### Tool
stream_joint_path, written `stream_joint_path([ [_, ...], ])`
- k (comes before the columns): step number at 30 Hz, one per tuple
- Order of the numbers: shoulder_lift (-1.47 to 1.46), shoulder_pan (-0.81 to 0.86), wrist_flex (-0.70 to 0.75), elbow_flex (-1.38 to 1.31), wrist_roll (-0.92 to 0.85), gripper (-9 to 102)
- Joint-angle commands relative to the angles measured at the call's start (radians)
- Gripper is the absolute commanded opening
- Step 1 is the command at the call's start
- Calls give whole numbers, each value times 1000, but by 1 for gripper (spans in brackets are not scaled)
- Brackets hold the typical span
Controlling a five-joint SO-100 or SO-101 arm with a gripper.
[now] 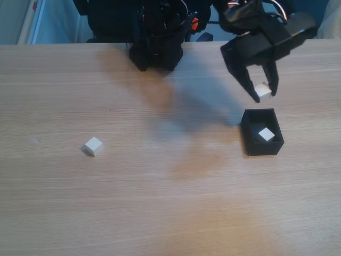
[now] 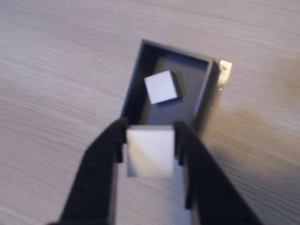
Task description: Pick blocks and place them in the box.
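Blocks near delivery: one white cube (image 2: 150,151), pinched between the closed jaws, hangs just short of the black box (image 2: 202,91), which already holds another (image 2: 161,87); a third (image 1: 94,145) waits across the counter (image 1: 160,202).

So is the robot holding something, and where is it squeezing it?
Yes. The end effector holds one white block, pinched by its two opposite side faces between the fingers, up in the air above the black box.
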Motion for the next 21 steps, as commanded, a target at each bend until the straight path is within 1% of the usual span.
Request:
stream_joint_path([
  [1, -32, -5, -55, -60, -6, 1],
  [5, -91, 12, -132, -63, -48, 3],
  [9, -121, 26, -167, -66, -60, 7],
  [17, -137, 35, -155, -58, -64, 14],
  [21, -133, 49, -124, -57, -69, 11],
])
